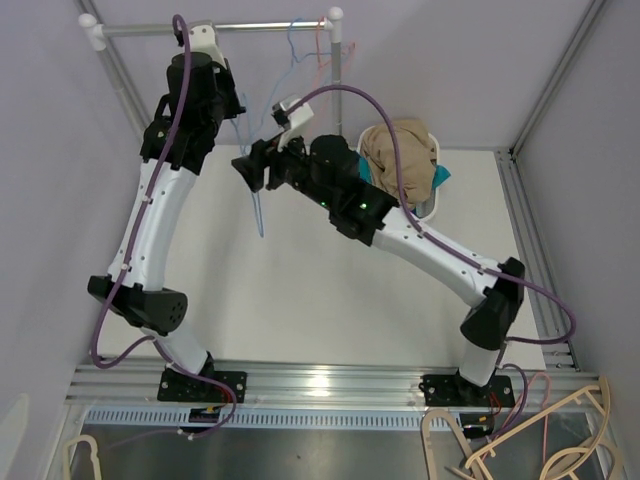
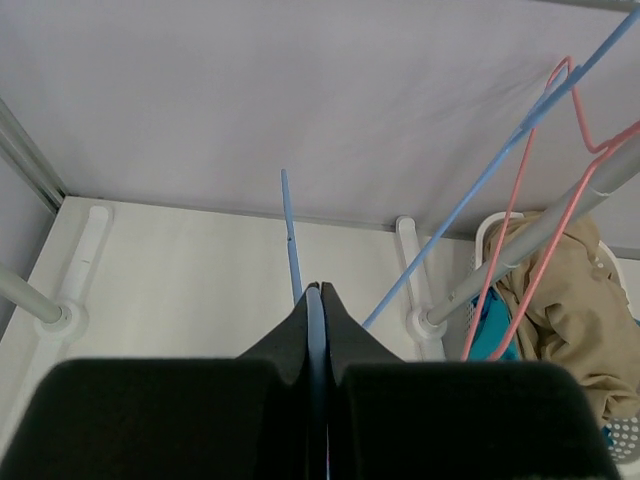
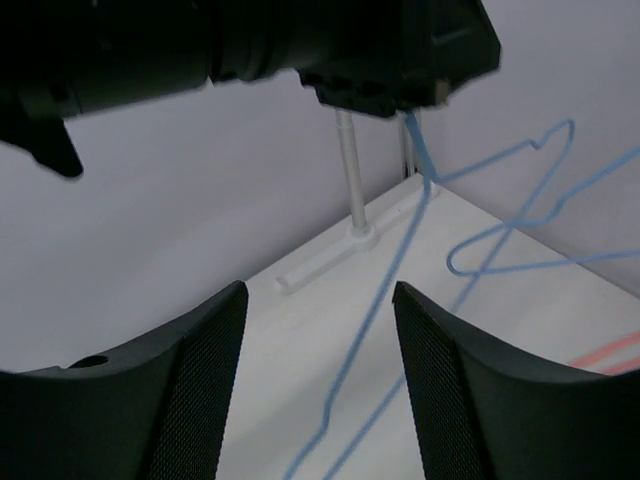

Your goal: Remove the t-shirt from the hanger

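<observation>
The tan t-shirt lies bunched in a white basket at the back right, off any hanger; it also shows in the left wrist view. A bare blue wire hanger hangs tilted below the rail. My left gripper is shut on its wire, which sits pinched between the jaws. My right gripper is open and empty just below; its fingers stand apart with the blue hanger hanging beyond them, untouched.
The white rail on two posts crosses the back, with a pink hanger on it near the right post. Teal cloth lies in the basket. Wooden hangers lie in front of the table, bottom right.
</observation>
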{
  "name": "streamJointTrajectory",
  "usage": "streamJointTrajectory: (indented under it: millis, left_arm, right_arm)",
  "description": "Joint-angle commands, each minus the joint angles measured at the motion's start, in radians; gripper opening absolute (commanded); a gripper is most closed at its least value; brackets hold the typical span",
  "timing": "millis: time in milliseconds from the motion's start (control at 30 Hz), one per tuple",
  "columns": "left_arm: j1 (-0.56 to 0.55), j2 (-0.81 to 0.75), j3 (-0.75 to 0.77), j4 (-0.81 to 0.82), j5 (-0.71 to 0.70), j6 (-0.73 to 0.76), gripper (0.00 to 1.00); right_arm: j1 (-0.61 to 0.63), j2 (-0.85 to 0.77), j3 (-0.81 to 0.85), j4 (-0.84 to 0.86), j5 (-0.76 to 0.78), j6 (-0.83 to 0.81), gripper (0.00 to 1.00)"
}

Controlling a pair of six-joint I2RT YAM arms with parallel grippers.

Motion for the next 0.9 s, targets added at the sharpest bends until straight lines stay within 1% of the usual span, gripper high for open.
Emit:
streamJointTrajectory:
  millis: [0,67,167,200,433,567,633,867]
  left_arm:
    - [-0.021,-0.065,-0.016,0.005,-0.025,-0.031,0.01]
    - [-0.033,-0.076,-0.024,0.002,-0.029,-0.037,0.01]
    - [-0.047,-0.082,-0.024,-0.013,-0.045,-0.037,0.01]
    - [-0.048,-0.088,-0.027,-0.017,-0.045,-0.038,0.01]
    - [-0.067,-0.120,-0.060,-0.022,-0.057,-0.032,0.01]
    - [-0.074,-0.134,-0.085,-0.008,-0.063,-0.028,0.00]
    - [-0.077,-0.137,-0.096,-0.005,-0.065,-0.026,0.01]
    - [-0.079,-0.154,-0.100,0.002,-0.065,-0.020,0.01]
  right_arm:
    - [0.043,0.111,0.177,-0.058,0.091,0.011,0.63]
    - [0.049,0.178,0.270,-0.104,0.125,0.011,0.61]
    - [0.057,0.222,0.321,-0.127,0.165,0.014,0.60]
    - [0.060,0.237,0.338,-0.132,0.200,0.009,0.59]
    - [0.080,0.260,0.360,-0.135,0.336,-0.049,0.58]
    - [0.086,0.266,0.378,-0.149,0.375,-0.072,0.51]
    - [0.088,0.271,0.383,-0.153,0.399,-0.089,0.51]
    - [0.088,0.315,0.418,-0.186,0.400,-0.092,0.52]
